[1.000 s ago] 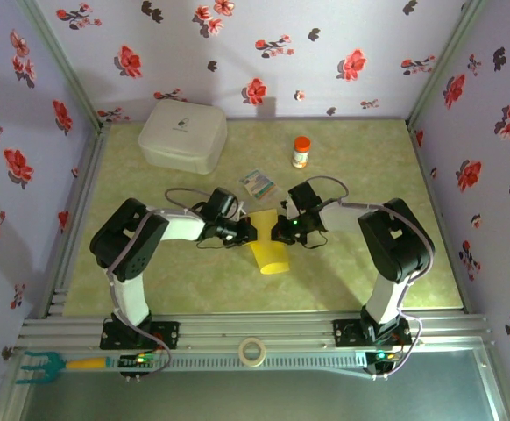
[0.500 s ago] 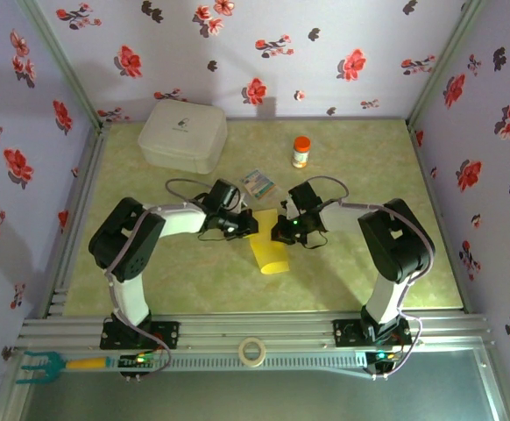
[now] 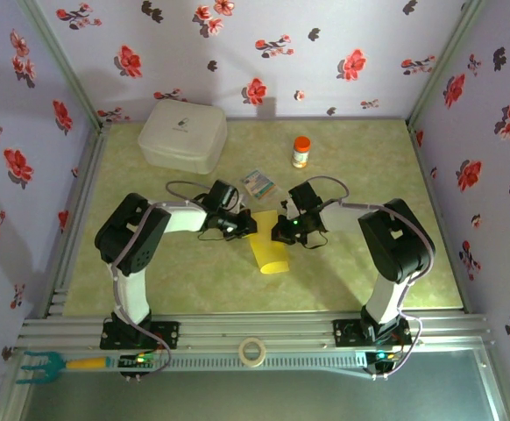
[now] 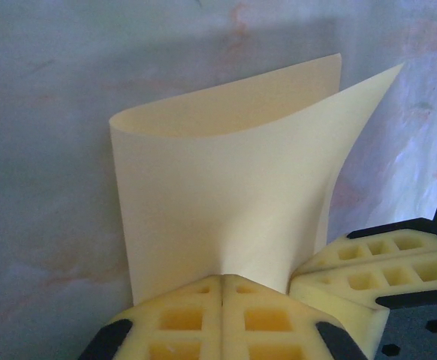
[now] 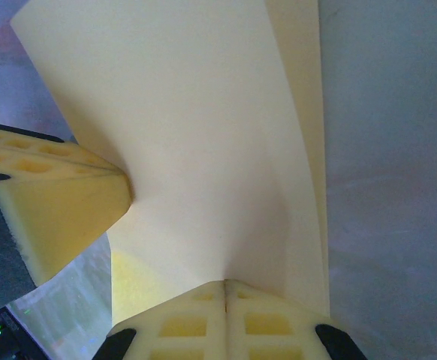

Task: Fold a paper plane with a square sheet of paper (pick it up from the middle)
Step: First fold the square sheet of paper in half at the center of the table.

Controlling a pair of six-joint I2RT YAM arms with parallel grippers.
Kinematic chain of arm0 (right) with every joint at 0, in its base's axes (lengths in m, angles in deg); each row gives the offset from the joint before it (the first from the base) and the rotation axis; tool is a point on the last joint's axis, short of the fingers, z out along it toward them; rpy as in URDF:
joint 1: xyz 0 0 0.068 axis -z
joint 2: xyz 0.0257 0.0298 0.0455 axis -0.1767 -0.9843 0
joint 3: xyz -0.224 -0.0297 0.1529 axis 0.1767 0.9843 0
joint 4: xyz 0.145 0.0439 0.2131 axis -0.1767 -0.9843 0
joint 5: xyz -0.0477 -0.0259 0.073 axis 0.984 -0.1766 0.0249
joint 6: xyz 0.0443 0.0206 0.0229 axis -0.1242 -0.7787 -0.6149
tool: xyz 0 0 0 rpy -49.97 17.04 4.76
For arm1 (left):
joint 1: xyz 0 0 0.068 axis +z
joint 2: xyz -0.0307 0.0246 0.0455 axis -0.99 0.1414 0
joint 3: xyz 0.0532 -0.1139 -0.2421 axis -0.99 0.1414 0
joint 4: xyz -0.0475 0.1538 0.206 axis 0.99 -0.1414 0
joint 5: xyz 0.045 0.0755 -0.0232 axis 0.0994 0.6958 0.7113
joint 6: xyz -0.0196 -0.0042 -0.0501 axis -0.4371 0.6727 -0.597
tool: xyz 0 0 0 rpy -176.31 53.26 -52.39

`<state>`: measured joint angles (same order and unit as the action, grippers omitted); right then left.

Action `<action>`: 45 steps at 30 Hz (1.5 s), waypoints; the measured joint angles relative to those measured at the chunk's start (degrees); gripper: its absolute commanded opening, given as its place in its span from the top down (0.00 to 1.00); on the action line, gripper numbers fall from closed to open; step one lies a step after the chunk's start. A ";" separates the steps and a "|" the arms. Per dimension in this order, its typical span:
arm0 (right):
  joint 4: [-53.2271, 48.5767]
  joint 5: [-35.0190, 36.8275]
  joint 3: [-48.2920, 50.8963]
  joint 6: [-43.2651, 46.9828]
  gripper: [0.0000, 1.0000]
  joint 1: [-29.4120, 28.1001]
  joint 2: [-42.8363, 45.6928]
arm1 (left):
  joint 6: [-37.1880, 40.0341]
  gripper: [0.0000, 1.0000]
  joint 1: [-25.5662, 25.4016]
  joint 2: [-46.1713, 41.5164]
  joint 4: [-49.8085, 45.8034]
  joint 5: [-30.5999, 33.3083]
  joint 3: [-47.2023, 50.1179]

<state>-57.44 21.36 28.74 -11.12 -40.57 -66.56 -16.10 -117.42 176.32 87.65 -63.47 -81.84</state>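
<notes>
The green marbled table (image 3: 354,267) carries a white box (image 3: 183,134) at its far left, well apart from the work. Near the table's middle the square sheet of paper (image 3: 271,253) is bent over on itself in a loose, open fold, its free end reaching toward the near edge.

The left gripper (image 3: 250,230) and the right gripper (image 3: 278,233) sit just beside each other at the sheet's far end. Each is pinched flat on the paper, foam pads (image 4: 181,319) meeting with only the sheet between them.

This looks like the first centre fold. In the left wrist view the two layers gape and their top corners stand apart. So the arms should shift together, without pulling against each other on such thin paper, until the edges line up. Only then should the bend be pressed flat on the table.

Beyond the grippers stand an orange-capped bottle (image 3: 301,152) and, nearer, a small printed packet (image 3: 258,183); the packet seems close enough to snag a swung sheet
</notes>
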 measured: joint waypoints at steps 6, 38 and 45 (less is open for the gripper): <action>-0.02 0.04 0.02 0.02 1.00 0.00 0.04 | 0.24 1.00 0.72 0.00 -4.28 0.55 -2.51; 0.94 0.52 0.90 -0.35 1.00 0.04 0.66 | -0.02 1.00 3.52 3.37 0.20 -1.53 -6.01; 1.05 0.66 1.03 -0.35 1.00 0.04 0.72 | 0.02 1.00 4.28 4.87 1.42 -2.12 -5.44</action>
<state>-56.39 22.02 29.77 -11.47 -40.53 -65.84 -16.07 -113.14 181.20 89.08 -65.59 -87.28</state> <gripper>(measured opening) 0.058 0.042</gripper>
